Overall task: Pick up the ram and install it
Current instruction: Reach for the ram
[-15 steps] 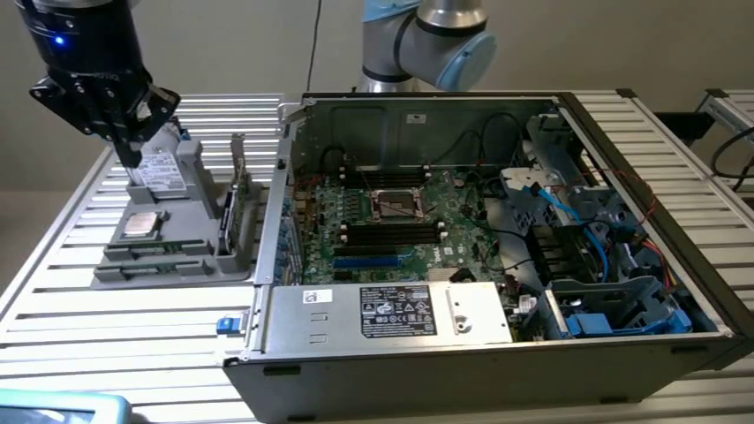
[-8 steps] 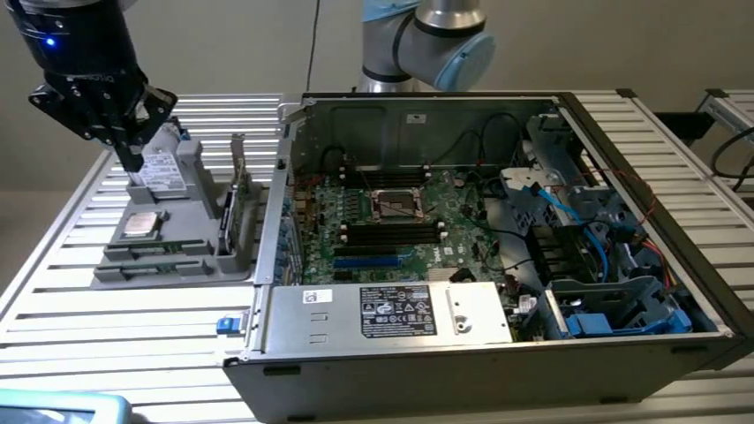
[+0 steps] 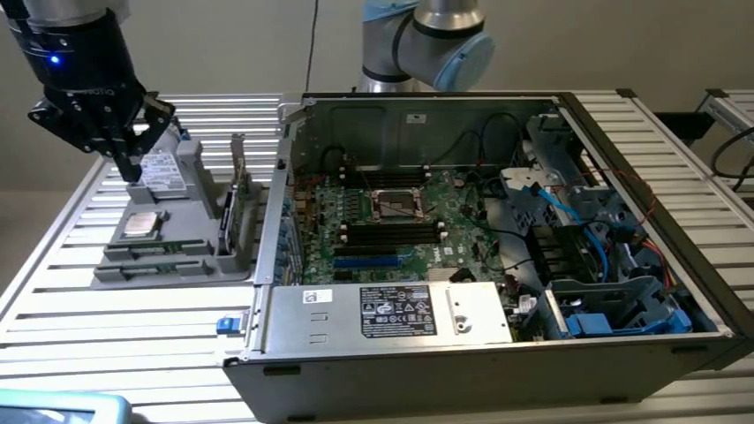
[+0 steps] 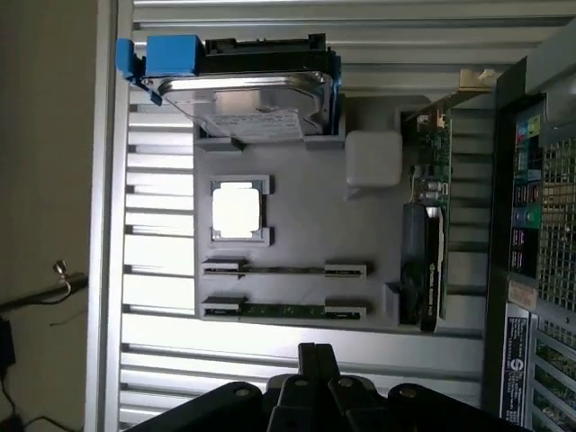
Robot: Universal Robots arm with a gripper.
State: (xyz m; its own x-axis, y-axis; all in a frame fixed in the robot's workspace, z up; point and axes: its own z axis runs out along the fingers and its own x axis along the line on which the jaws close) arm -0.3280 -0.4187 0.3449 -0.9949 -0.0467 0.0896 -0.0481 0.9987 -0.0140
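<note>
The ram (image 4: 283, 310) is a narrow green stick resting on edge in a holder of the grey tray (image 4: 297, 202); a second thin stick (image 4: 283, 268) lies parallel beside it. In the exterior view the ram (image 3: 151, 263) sits at the tray's (image 3: 177, 274) near end. My gripper (image 3: 127, 170) hangs above the tray, high over the end where the ram sits. Its fingers (image 4: 315, 355) are pressed together with nothing between them.
The tray also holds a square processor (image 4: 237, 210), a silver drive (image 4: 256, 99) in a blue-tabbed bracket and an upright expansion card (image 4: 430, 225). To the exterior view's right stands the open computer case (image 3: 282, 177), with black memory slots (image 3: 389, 231) on its motherboard and cables further right.
</note>
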